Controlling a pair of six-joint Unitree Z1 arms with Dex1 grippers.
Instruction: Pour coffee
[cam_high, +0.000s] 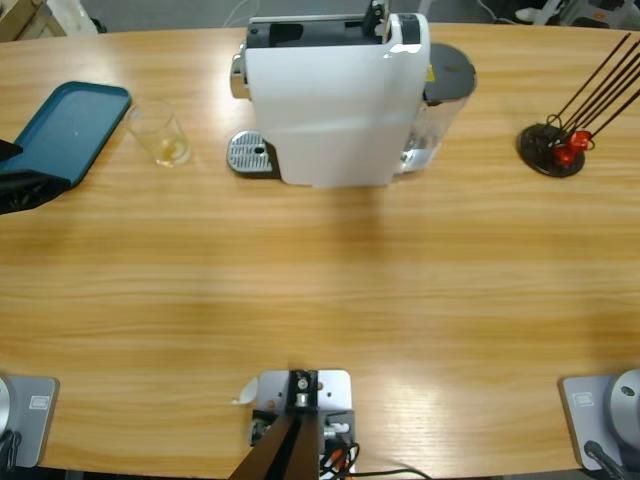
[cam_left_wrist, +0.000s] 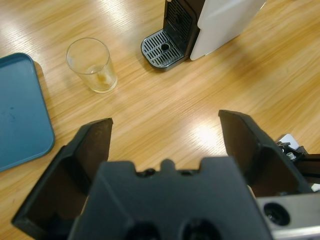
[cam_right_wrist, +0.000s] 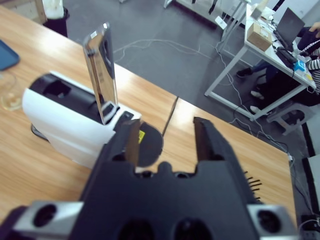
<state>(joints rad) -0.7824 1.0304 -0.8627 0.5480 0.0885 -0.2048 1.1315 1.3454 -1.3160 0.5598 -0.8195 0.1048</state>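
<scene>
One bench (cam_high: 330, 290) is carrying one white coffee machine (cam_high: 335, 100), one glass (cam_high: 160, 133) holding a little coffee (cam_high: 172, 152), one blue tray (cam_high: 62, 130), and one black stand (cam_high: 550, 150) holding what look like four thin sticks (cam_high: 600, 80).

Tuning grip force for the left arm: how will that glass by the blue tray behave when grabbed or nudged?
The glass looks thin, clear and smooth, so it is probably slippery and fragile under hard clamping. It holds only a shallow layer of coffee, so it is likely light and may slide on the table if nudged. It stands upright, taller than wide; a push near the rim could tip it.
</scene>
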